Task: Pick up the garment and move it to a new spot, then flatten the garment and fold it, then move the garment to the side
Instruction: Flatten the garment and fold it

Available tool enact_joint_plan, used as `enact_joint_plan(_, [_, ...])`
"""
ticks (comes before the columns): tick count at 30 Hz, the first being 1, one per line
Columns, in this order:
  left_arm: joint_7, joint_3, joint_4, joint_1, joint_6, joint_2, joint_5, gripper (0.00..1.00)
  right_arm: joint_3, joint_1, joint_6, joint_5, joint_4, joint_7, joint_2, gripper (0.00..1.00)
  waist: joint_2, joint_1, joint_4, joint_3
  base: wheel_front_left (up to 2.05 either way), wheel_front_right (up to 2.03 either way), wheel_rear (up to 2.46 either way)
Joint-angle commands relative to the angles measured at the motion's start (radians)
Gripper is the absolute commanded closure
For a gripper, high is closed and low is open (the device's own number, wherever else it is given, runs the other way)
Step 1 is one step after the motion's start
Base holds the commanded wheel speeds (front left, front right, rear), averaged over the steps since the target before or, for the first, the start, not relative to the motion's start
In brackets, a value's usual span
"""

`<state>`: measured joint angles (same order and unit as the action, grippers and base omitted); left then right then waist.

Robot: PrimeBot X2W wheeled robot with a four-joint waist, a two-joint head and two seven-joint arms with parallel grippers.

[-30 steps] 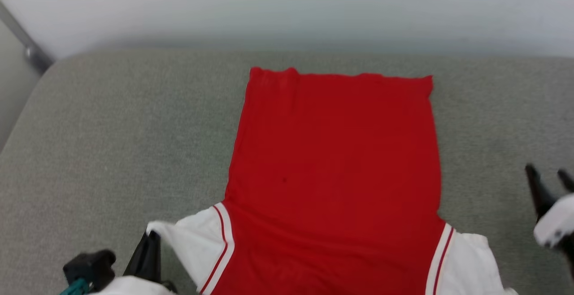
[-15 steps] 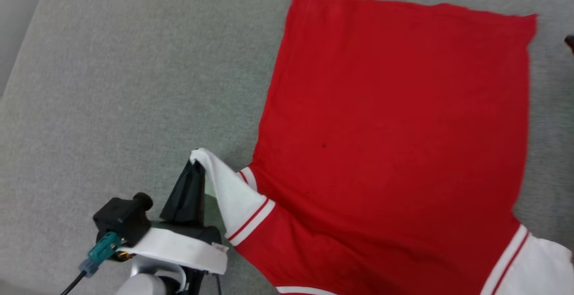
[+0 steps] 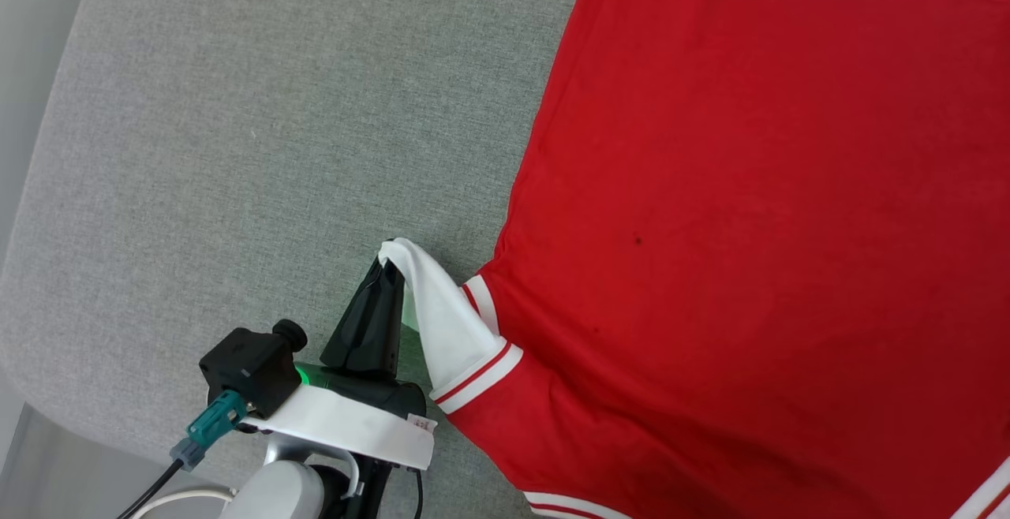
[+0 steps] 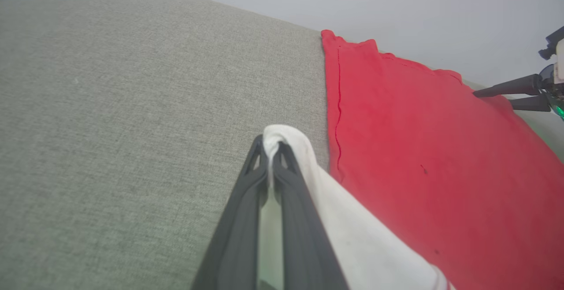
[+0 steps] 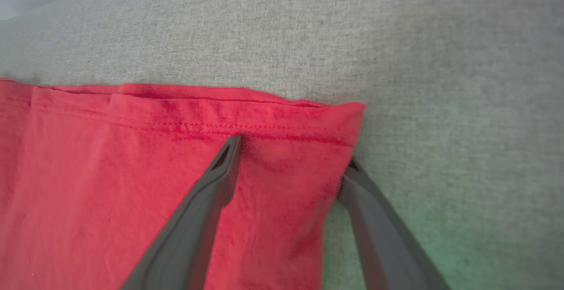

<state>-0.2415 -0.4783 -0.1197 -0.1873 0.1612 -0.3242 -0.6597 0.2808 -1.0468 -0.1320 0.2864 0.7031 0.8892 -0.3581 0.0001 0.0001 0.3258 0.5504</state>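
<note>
Head view: our left gripper (image 3: 388,265) pinches the near-left white sleeve (image 3: 446,318) of the shirt (image 3: 750,227) spread on the grey cushion (image 3: 237,148), probably to fold it inward. Our right gripper (image 5: 294,151), jaws wide, straddles the far hem corner (image 5: 348,113).

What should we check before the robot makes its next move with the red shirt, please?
1. Left gripper hold: ok, shut on the white sleeve tip.
2. Right gripper ready: ok, jaws wide open.
3. Right gripper placement: ok, straddling the hem corner, one finger on red cloth, the other at its side edge.
4. Hem gripped: not ok, nothing closed on it yet.
5. Garment flat on the grey cushion: ok, only light wrinkles.
6. Printed side down: cannot tell, plain red shows.
</note>
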Motion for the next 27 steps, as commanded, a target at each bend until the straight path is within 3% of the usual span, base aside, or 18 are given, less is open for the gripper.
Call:
enact_joint_plan(1, [-0.008,0.002,0.007,-0.007,-0.005,0.005,0.002,1.00,0.005,0.056,0.003,-0.024,0.066,0.042,0.021,0.31,-0.0001,-0.0001,0.002,0.002,0.00,0.00,0.00])
enact_joint_plan(3, [-0.008,0.003,0.012,-0.007,-0.008,0.006,0.002,1.00,0.017,0.059,0.002,-0.036,0.077,0.058,0.035,0.96,-0.0001,-0.0001,0.002,-0.001,0.00,0.00,0.00])
enact_joint_plan(4, [-0.009,0.003,0.016,-0.007,-0.009,0.006,0.002,1.00,0.020,0.056,0.002,-0.041,0.078,0.062,0.040,1.00,-0.0001,-0.0001,0.001,-0.004,0.00,0.00,0.00])
enact_joint_plan(8, [-0.010,0.003,0.036,-0.005,-0.014,0.008,-0.001,1.00,-0.009,0.039,0.002,-0.055,0.037,0.030,0.037,1.00,-0.0001,-0.0001,-0.007,-0.036,0.00,0.00,0.00])
enact_joint_plan(18, [0.000,0.002,0.112,0.056,-0.003,-0.005,-0.026,1.00,-0.195,0.105,0.002,-0.013,-0.098,-0.035,-0.067,1.00,-0.0001,-0.0001,-0.070,-0.216,0.00,0.00,0.00])
enact_joint_plan(23, [0.011,0.017,0.153,0.112,0.003,-0.025,-0.056,1.00,-0.297,0.254,0.002,0.063,-0.219,-0.012,-0.157,1.00,-0.0001,-0.0001,-0.131,-0.349,0.00,0.00,0.00])
enact_joint_plan(27, [0.013,0.046,0.164,0.167,0.024,-0.047,-0.078,1.00,-0.318,0.437,0.002,0.119,-0.319,0.040,-0.222,1.00,-0.0001,-0.0001,-0.195,-0.438,0.00,0.00,0.00])
